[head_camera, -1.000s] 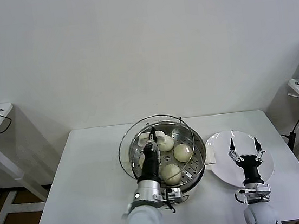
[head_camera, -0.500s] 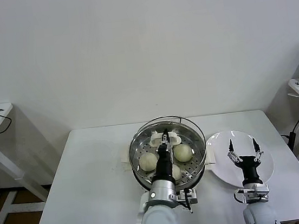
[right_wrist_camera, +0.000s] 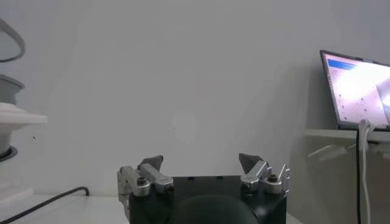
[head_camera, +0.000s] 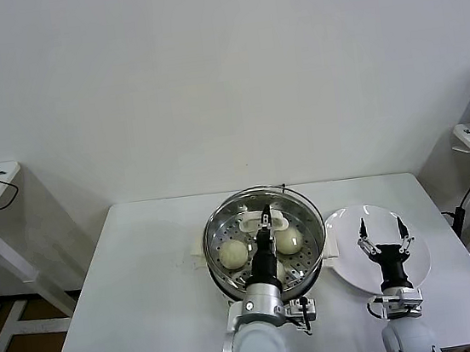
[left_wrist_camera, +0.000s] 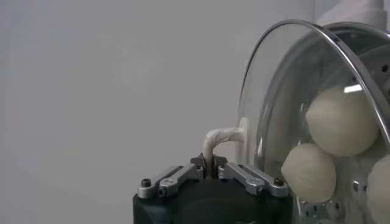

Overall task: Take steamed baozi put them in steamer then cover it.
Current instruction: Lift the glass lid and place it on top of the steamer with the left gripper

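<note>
The cover (head_camera: 262, 224), a clear glass lid with a metal rim, sits over the steamer (head_camera: 313, 252) at the middle of the table (head_camera: 139, 299), and its cream handle (left_wrist_camera: 220, 140) is pinched in the left gripper (head_camera: 264, 220), whose fingers are closed tight on it. Under the glass the steamed baozi (head_camera: 233, 254) lie on the perforated tray, one at eight o'clock and one at four o'clock of the handle. The lid looks rigid, fairly heavy and breakable, with slick glass, so the central handle is the sensible place to hold it. Whether the rim is fully seated cannot be told. The right gripper (head_camera: 385, 242) hovers with its fingers spread over the white plate (head_camera: 344, 223), at three o'clock of the steamer.
</note>
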### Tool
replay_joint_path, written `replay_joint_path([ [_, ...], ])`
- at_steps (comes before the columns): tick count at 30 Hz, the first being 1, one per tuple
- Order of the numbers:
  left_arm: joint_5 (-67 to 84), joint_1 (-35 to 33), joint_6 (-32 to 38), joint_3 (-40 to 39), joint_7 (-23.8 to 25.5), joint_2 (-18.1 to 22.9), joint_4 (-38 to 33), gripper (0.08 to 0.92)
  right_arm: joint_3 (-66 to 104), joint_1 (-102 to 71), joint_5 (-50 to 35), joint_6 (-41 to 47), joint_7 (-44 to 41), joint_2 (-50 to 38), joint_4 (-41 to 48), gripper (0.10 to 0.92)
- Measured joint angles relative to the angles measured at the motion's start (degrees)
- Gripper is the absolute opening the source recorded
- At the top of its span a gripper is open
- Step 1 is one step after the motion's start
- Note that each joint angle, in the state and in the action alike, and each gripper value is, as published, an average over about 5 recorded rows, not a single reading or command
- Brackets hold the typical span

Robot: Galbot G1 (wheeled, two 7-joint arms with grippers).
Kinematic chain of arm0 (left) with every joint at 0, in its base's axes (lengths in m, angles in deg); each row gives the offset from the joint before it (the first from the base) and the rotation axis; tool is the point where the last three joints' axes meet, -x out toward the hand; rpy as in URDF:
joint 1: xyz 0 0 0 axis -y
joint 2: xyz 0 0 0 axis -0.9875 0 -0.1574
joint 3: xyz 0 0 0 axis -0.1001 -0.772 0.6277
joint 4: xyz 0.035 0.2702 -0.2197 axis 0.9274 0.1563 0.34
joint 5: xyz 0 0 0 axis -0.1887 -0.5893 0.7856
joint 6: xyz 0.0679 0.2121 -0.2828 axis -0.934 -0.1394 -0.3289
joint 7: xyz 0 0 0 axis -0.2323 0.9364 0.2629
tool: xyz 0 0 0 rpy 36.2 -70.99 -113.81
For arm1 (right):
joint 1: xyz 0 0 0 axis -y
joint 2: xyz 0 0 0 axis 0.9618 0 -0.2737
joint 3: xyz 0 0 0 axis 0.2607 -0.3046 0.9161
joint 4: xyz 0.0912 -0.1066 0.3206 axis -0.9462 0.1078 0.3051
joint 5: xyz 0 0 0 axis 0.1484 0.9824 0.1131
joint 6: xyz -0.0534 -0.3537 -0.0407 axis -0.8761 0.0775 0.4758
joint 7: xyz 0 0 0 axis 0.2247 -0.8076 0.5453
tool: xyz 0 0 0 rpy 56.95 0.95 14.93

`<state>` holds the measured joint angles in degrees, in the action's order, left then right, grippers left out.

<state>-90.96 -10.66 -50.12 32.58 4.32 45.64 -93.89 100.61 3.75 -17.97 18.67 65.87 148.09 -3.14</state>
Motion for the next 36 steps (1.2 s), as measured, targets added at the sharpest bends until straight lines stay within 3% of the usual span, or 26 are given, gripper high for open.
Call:
replay_joint_path([
  [36, -5.1, -0.8, 1.1, 1.0, 1.5, 2.0, 2.9, 0.187, -0.1, 0.3, 0.0, 0.1, -0.2, 0.1, 0.3, 0.823],
])
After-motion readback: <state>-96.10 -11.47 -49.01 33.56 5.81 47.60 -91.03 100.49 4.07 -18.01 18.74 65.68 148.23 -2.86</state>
